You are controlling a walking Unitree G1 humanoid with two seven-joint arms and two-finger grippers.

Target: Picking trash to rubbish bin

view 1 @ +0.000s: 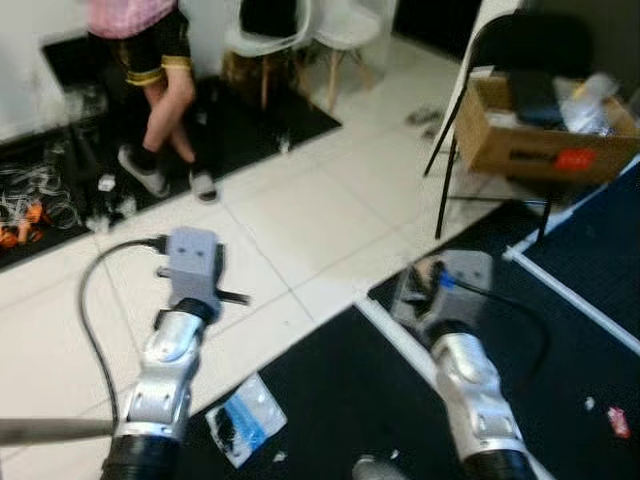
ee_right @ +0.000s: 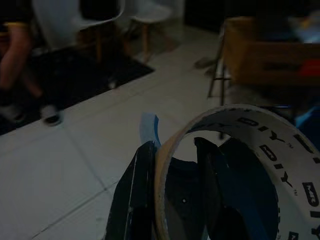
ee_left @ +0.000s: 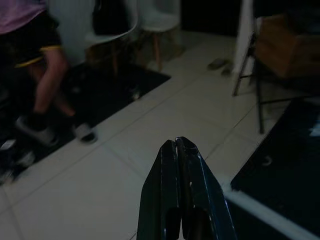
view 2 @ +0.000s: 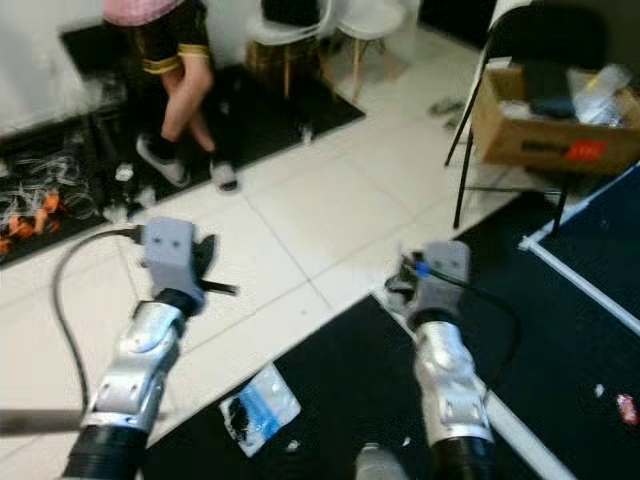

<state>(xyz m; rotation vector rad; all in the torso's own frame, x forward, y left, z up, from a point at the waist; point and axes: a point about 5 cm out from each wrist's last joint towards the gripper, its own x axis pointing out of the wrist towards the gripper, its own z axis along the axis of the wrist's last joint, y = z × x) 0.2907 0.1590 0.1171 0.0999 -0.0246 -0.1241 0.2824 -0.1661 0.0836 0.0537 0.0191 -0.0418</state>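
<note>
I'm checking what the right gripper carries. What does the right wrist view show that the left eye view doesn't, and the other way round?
Right wrist view: the right gripper shut on a tape roll, its printed rim readable. Left eye view: a blue-and-white wrapper on the black mat, and the left gripper. Both: the cardboard box on a chair, and a person's legs.

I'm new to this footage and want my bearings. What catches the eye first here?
The right tool grips a roll of tape, one finger through its ring, above the black mat's edge. A person stands ahead on the left, a cardboard box sits on a chair to the right, and a blue-and-white wrapper lies near the left arm.
</note>
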